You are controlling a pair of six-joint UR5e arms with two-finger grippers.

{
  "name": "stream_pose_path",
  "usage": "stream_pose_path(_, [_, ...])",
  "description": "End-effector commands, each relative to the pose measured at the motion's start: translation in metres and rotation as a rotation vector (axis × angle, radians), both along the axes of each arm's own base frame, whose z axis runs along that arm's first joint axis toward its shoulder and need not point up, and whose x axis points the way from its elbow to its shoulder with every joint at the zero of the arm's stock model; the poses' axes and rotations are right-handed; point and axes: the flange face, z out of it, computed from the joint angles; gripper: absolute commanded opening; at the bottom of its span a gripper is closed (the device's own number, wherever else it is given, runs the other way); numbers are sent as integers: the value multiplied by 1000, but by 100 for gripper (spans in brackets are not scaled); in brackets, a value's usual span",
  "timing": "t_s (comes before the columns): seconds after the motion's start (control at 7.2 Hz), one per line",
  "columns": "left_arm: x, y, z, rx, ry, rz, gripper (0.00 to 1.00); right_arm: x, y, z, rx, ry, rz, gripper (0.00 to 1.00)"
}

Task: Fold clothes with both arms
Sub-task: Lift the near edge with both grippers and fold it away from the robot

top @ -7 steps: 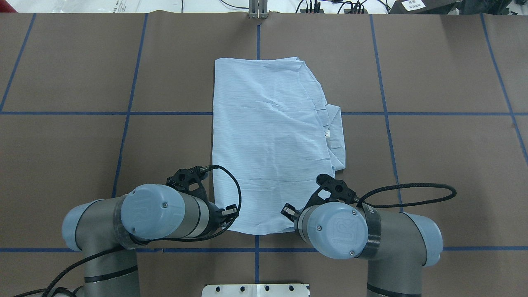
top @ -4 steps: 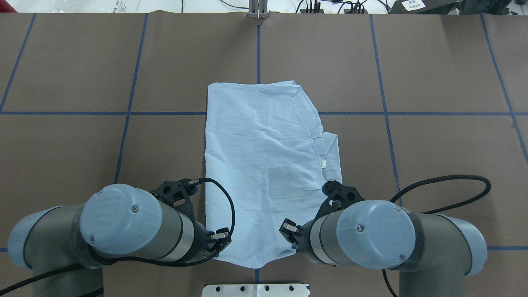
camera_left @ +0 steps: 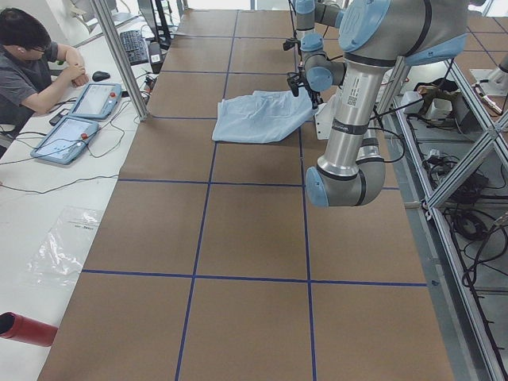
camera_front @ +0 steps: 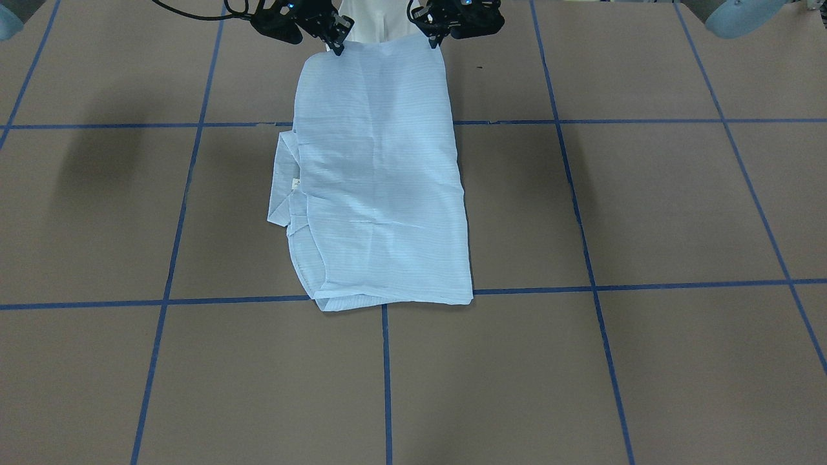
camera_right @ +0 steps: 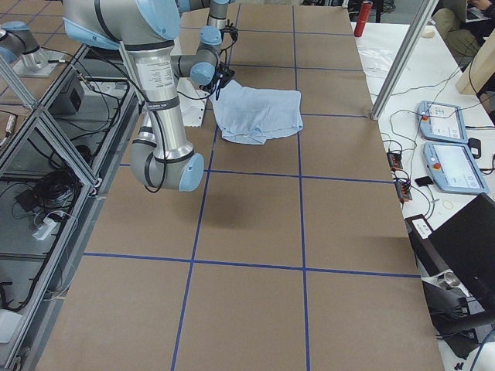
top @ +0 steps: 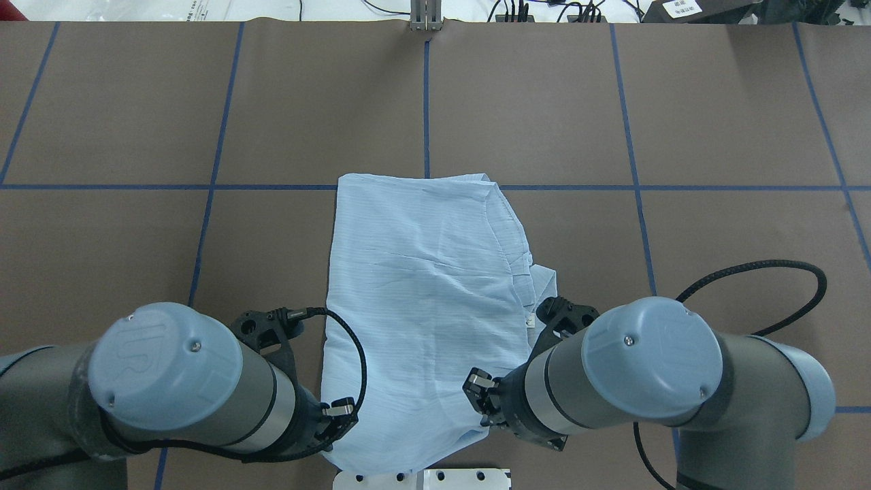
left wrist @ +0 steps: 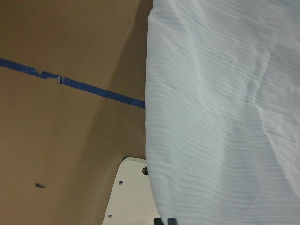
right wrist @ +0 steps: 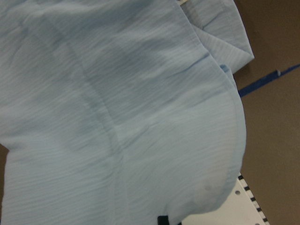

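At the near edge of the desk point(top: 680, 122), right by the robot's base, I am holding my left hand point(camera_front: 431, 40) closed narrow on one near corner of the shirt point(top: 422, 292). My right hand point(camera_front: 337, 46) is pinching the other near corner the same way. Between them the near hem is hanging lifted, just over the white base plate point(top: 469, 476). The rest of the shirt is lying flat on the desk.

I am watching for a few things here. The cloth is thin, so I judge one corner could be slipping out of its pinch if I am pulling unevenly, and the panel would then be skewing. The hanging hem could also be catching on the base plate. The loose layers around the collar point(camera_front: 279, 213) and tag point(camera_front: 295, 184) could be sliding out of the fold.

The shirt's long axis is running straight away from the robot, with its far edge sitting on a blue tape line point(top: 714, 188). The collar side is poking out toward the robot's right.
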Motion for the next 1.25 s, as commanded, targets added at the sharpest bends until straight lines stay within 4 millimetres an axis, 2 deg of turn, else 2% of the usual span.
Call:
stream_pose_path(0.0, [-9,-68,3,49,-21,-85,0,-5,-67,6,91,45,106,0])
stream_pose_path(0.28, [8,-133,-4,35,-64,-176,0,-16,-109,-8,212,73,190,0])
stream_pose_path(0.69, [0,-197,15,53,-71,-257,0,-8,-178,-15,273,118,247,0])
stream_pose_path(0.83, [4,-222,23,60,-68,-283,0,-16,-205,-17,299,144,248,0])
stream_pose_path(1.11, [19,-268,32,67,-69,-319,0,-44,-251,-9,300,148,274,0])
